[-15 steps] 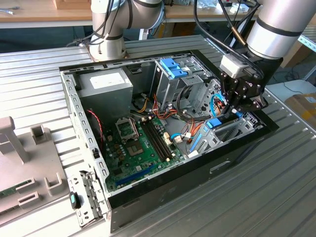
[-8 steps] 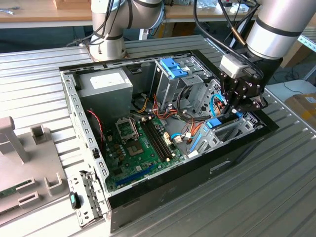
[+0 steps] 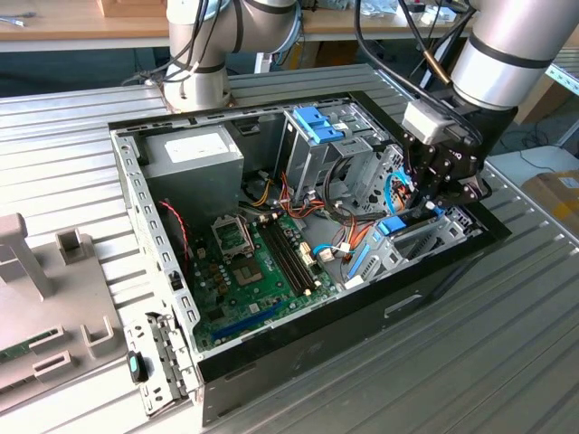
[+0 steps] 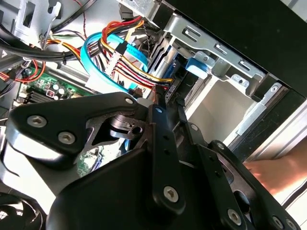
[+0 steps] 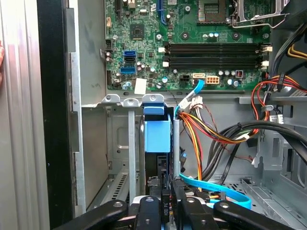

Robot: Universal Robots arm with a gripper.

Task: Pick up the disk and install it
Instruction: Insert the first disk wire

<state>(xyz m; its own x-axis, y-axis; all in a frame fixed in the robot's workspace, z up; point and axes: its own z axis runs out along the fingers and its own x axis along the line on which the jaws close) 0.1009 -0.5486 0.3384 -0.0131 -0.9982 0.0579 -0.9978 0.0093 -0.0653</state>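
Gripper point(image 5: 165, 211) jaws look clamped on the disk's point(image 5: 157, 135) thin edge down in the bay; it's stiff, heavyish and fragile, so grab those blue rails.

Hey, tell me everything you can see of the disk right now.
The disk stands on edge in a slot of the grey metal drive cage. In the first wrist view its light-blue plastic rail shows, and a thin dark edge runs from it to the gripper. Whether the gripper grips it cannot be told.
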